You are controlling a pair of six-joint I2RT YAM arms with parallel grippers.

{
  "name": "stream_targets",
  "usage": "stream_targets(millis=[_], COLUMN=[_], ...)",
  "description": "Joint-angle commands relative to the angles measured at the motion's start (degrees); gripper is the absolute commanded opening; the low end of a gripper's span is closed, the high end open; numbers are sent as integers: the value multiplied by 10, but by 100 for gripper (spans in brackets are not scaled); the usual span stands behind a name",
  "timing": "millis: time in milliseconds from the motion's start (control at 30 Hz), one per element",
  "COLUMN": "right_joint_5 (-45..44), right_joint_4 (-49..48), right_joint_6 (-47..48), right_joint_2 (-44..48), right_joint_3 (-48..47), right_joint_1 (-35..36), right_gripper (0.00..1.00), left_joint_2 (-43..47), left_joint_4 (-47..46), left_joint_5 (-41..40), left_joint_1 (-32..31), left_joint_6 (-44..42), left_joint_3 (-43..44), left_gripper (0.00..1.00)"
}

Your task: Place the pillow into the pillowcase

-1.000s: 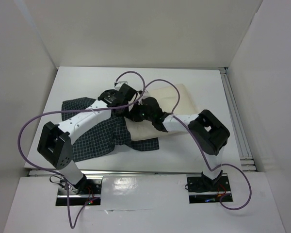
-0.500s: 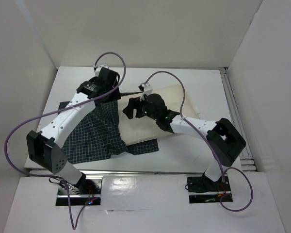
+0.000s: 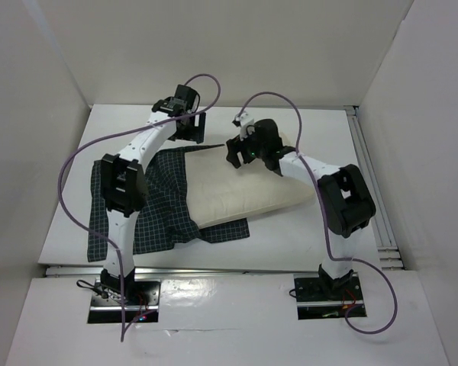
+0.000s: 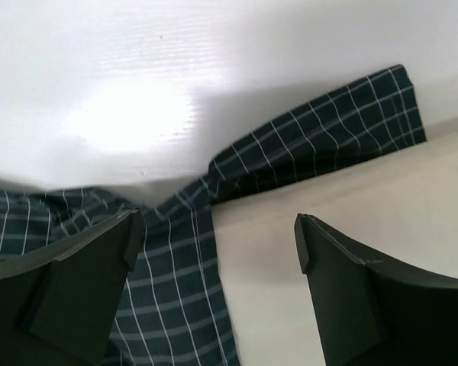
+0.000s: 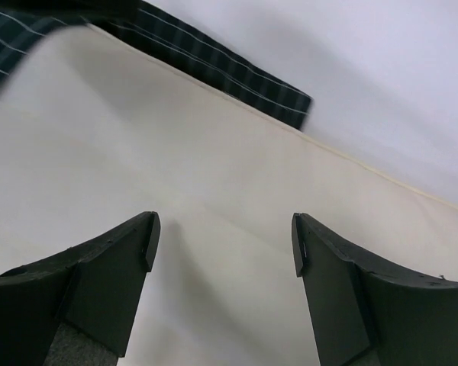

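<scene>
**Jaws released on both arms, pillow mostly bare**

Left gripper (image 3: 191,131) is spread wide with nothing in it. It hangs over the far-left corner of the pillow (image 3: 248,194), pointing down at the spot where the pillowcase (image 3: 160,210) meets the cream fabric. In the left wrist view one fingertip (image 4: 126,232) sits above checked cloth and the other above the pillow. I can't see either one touching. A band of check runs off to the right along the pillow's far edge, with bare table (image 3: 305,126) beyond it.

Right gripper (image 3: 235,150) is also parted and holds nothing. It hovers over the far edge of the pillow, just right of my left gripper, close to it but apart. In the right wrist view both fingers frame plain cream surface. A narrow dark checked strip runs across the top left, with white table behind it.

Pillow lies flat mid-table, long side running left to right, turned slightly so its right end sits farther away. Most of its top is uncovered.

Pillowcase is spread and rumpled on the left half of the table. Its upper layer is bunched against the pillow's left end. A strip of it pokes out from under the pillow's near-left edge. Can't tell from above whether the left end is actually inside the opening.
</scene>
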State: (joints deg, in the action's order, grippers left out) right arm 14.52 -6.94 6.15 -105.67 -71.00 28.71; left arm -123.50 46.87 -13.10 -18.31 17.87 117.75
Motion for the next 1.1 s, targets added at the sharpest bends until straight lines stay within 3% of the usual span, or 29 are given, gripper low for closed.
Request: stream_targets(millis=[0,167,300,400,433,567,600,733,867,900,1000,1067], right_joint_5=[117,143,143,125,119,93,69,-51,-97,-97,-58,-16], right_joint_4=[18,31,46,46,46,40,40,29,-8,-57,-185,-209], right_joint_6=[55,83,96,96,96,101,107,112,83,75,41,28], right_joint_2=[-3,-29,-52,-66,-67,-80,-93,-125,-108,-89,13,73], right_joint_3=[-34,-47,-53,-53,-53,-46,-46,-41,-1,20,124,154], right_joint_1=[-23,-29,-29,-29,-29,-11,-6,24,29,29,29,35], right_gripper=[81,81,81,81,81,81,79,0,0,0,0,0], left_joint_2=[-37,-74,-74,-68,-74,-115,-123,-113,-61,-50,-10,6], left_joint_4=[36,30,5,-8,-8,-2,4,-15,-53,-53,-80,-87], left_joint_5=[28,76,126,172,204,194,186,200,193,193,207,207], left_joint_1=[23,35,35,35,35,22,16,16,16,11,3,-9], left_joint_6=[-49,-73,-108,-118,-127,-134,-126,-109,-85,-85,-78,-84], left_joint_3=[57,50,-14,-22,-22,8,15,15,15,23,28,35], left_gripper=[100,99,99,91,84,32,0,0,0,0,0,0])
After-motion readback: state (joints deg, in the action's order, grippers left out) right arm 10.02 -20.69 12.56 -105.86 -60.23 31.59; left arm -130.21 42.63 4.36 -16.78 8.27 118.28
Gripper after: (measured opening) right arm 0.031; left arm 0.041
